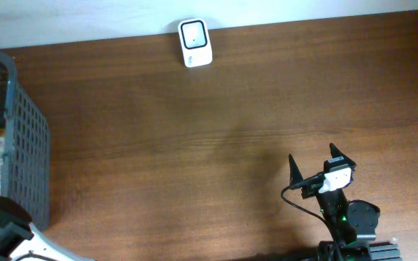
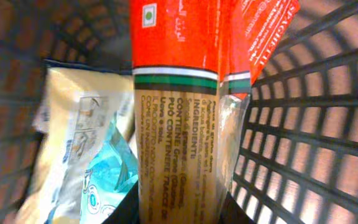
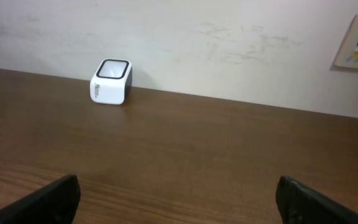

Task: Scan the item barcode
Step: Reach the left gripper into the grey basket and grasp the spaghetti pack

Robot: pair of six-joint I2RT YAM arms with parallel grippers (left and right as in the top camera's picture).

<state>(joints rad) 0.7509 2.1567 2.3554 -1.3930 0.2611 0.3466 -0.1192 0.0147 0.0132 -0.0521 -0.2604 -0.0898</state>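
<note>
Clearest in left wrist view: spaghetti packet [image 2: 178, 124] inside basket [image 2: 319, 130]

The scanner [image 1: 194, 43] stands at the table's [image 1: 231, 130] back edge; the basket [image 1: 27, 145] sits far left; inside it the pasta packet [image 2: 179, 124] lies beside the pouches [image 2: 79, 149].

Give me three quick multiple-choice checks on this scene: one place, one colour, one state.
1. The scanner stands: A at the table's near edge; B at its far edge; C at its left edge.
2. The spaghetti pack's upper part is: A red; B blue; C black.
3. The right gripper is: A shut; B open, empty; C holding a bag.
Answers: B, overhead shows it at the far side; A, red above the striped band; B, fingers spread, nothing between.
</note>
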